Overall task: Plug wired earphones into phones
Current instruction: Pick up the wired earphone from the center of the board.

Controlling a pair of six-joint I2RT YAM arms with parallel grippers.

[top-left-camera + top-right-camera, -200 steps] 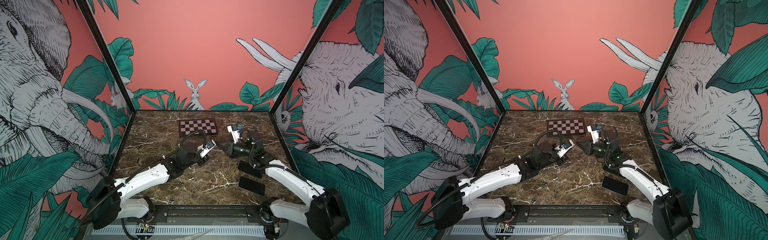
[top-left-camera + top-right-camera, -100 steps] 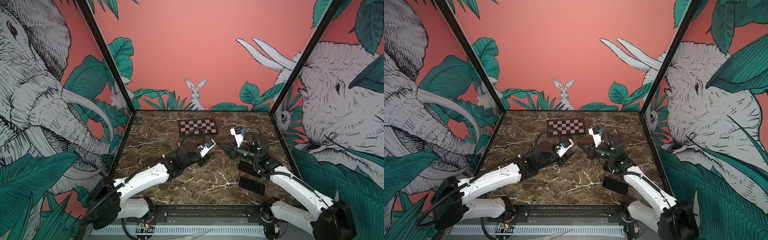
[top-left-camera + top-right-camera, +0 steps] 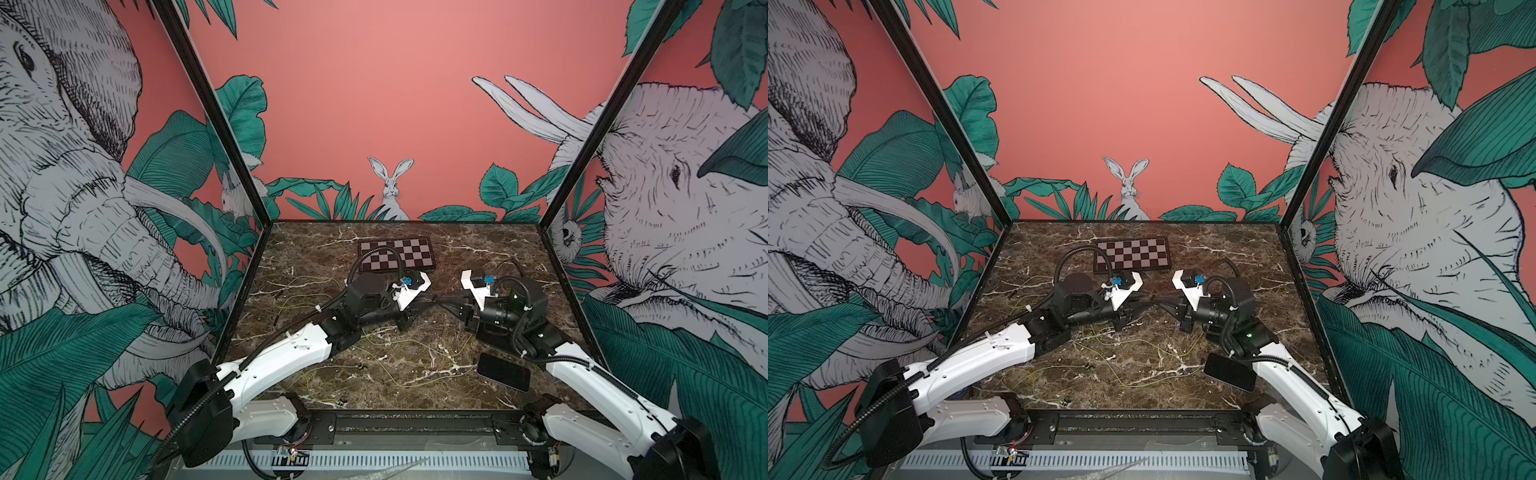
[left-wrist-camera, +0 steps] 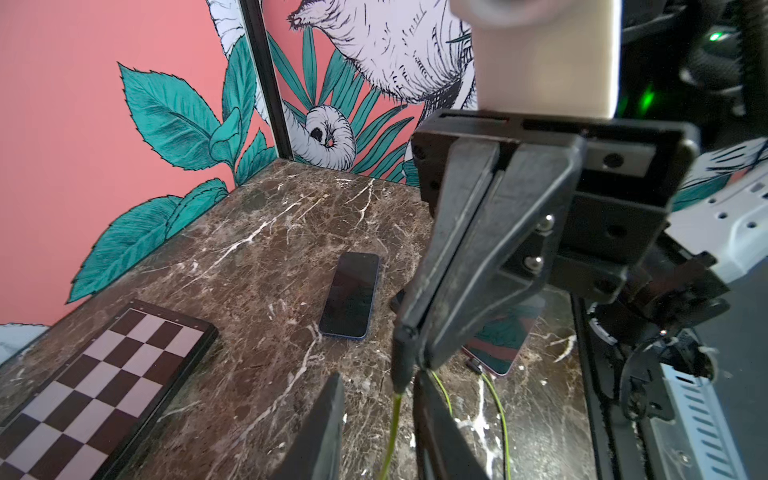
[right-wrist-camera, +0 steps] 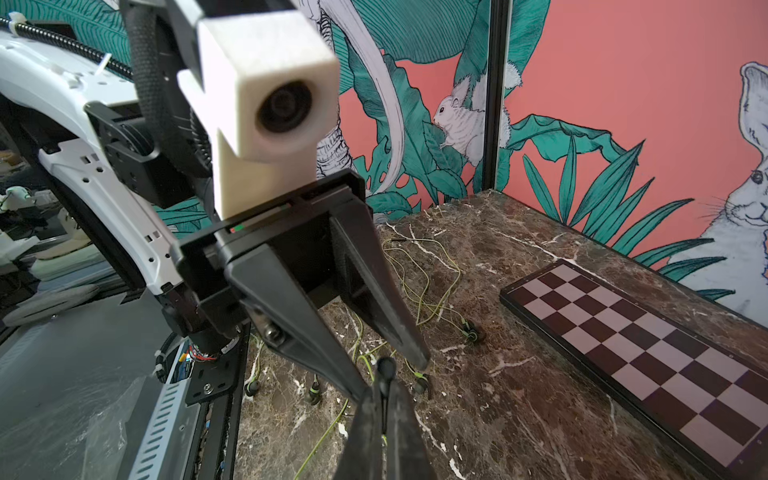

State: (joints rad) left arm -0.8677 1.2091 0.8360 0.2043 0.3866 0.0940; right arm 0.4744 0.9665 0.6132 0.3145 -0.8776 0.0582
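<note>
My right gripper point(image 5: 384, 386) is shut on the dark plug point(image 5: 385, 365) of one of the wired earphones. Its yellow-green cord point(image 4: 392, 419) hangs down between the fingers of my left gripper point(image 4: 378, 382), which stand open on either side without touching it. Both top views show the two grippers tip to tip over the middle of the table, left point(image 3: 424, 305) and right point(image 3: 440, 300). More earphone cords point(image 3: 395, 361) lie tangled on the marble. One of the phones point(image 4: 351, 297) lies flat beyond the grippers. Another phone point(image 4: 503, 345) lies partly under the right gripper. A further phone point(image 3: 503, 371) lies at the front right.
A black-framed checkerboard point(image 3: 397, 259) lies at the back of the marble table point(image 3: 311, 249). Loose earbuds point(image 5: 471, 332) and cord loops point(image 5: 432, 282) spread across the left and front. Painted walls enclose three sides, and a black rail point(image 3: 415, 419) runs along the front edge.
The left gripper has swung in towards the right gripper, and the two now meet tip to tip. The right arm's elbow has shifted to the right.
</note>
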